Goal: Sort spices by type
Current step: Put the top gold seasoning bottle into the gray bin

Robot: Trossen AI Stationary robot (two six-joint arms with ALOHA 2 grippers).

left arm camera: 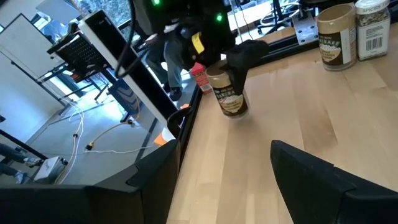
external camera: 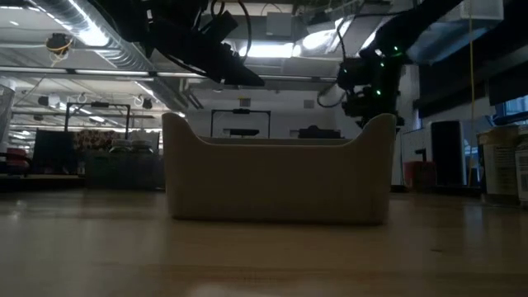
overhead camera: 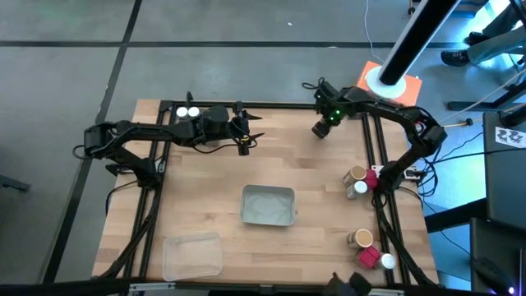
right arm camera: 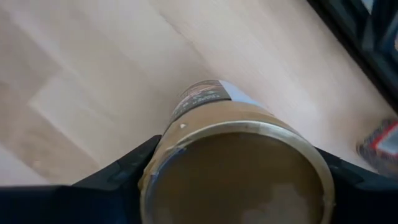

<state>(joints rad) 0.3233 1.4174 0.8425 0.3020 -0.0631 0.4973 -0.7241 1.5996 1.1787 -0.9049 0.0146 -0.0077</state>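
Note:
My right gripper (overhead camera: 320, 129) is near the table's far edge, shut on a round tan-lidded jar (right arm camera: 239, 168). The left wrist view also shows that jar (left arm camera: 229, 93) under the right arm. My left gripper (overhead camera: 246, 136) hovers open left of it, over bare wood, touching nothing. Two white caps (overhead camera: 188, 112) sit by the far left corner. At the right edge stand a tan-lidded jar (overhead camera: 355, 174), a white-capped jar (overhead camera: 360, 189) and a red box (overhead camera: 372, 177). Nearer me are another tan-lidded jar (overhead camera: 360, 238), a red box (overhead camera: 367, 257) and a white cap (overhead camera: 386, 261). My right gripper pinches the tan-lidded jar between its two fingers (right arm camera: 134, 165), just below the lid rim (right arm camera: 186, 134). The fingers come from above, pointing down, one on each side of the round body. The jar is nearly upright, its base (left arm camera: 236, 112) a little above the tabletop.
A grey tray (overhead camera: 268, 205) stands at the table's middle and fills the low view (external camera: 276, 177). A clear tray (overhead camera: 192, 255) lies near the near left corner. Black frame rails run along the table's edges. Bare wood lies between the trays and the far edge.

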